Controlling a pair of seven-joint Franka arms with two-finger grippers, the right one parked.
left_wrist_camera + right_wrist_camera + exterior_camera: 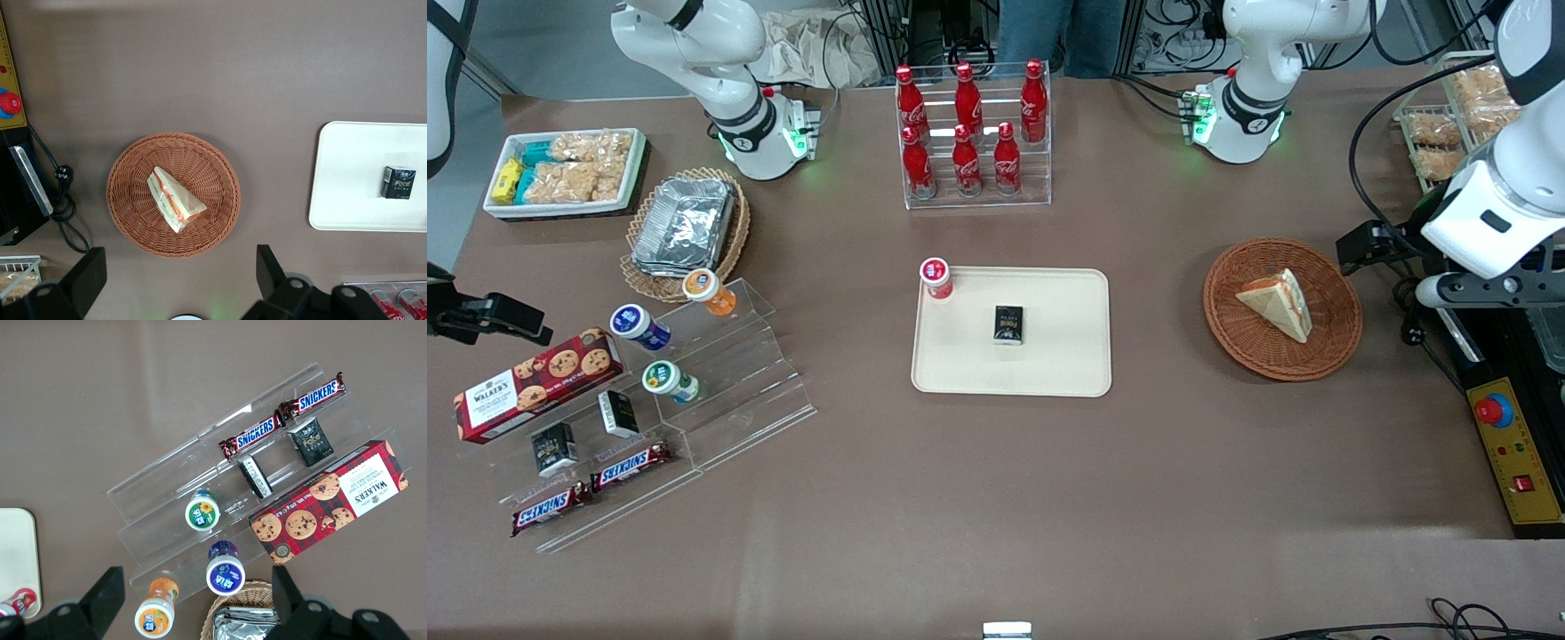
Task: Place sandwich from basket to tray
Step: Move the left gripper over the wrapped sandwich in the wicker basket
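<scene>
The sandwich (pixel 1279 302) (pixel 175 207), a pale bread wedge with red-orange filling along its edge, lies in the round reddish-brown wicker basket (pixel 1232 329) (pixel 133 207). The cream tray (pixel 1067 356) (pixel 347 180) lies at the table's middle, toward the parked arm's end from the basket. My gripper (pixel 1374 247) (pixel 177 273) hangs high above the table beside the basket, toward the working arm's end. It is open, its black fingers (pixel 270 267) wide apart with nothing between them, clear of the basket's rim.
A small black box (pixel 1009 324) (pixel 398 182) lies on the tray, and a red-capped cup (pixel 936 277) stands at the tray's corner. A rack of cola bottles (pixel 974 133) stands farther back. A control box with a red button (pixel 1507 444) lies at the working arm's table end.
</scene>
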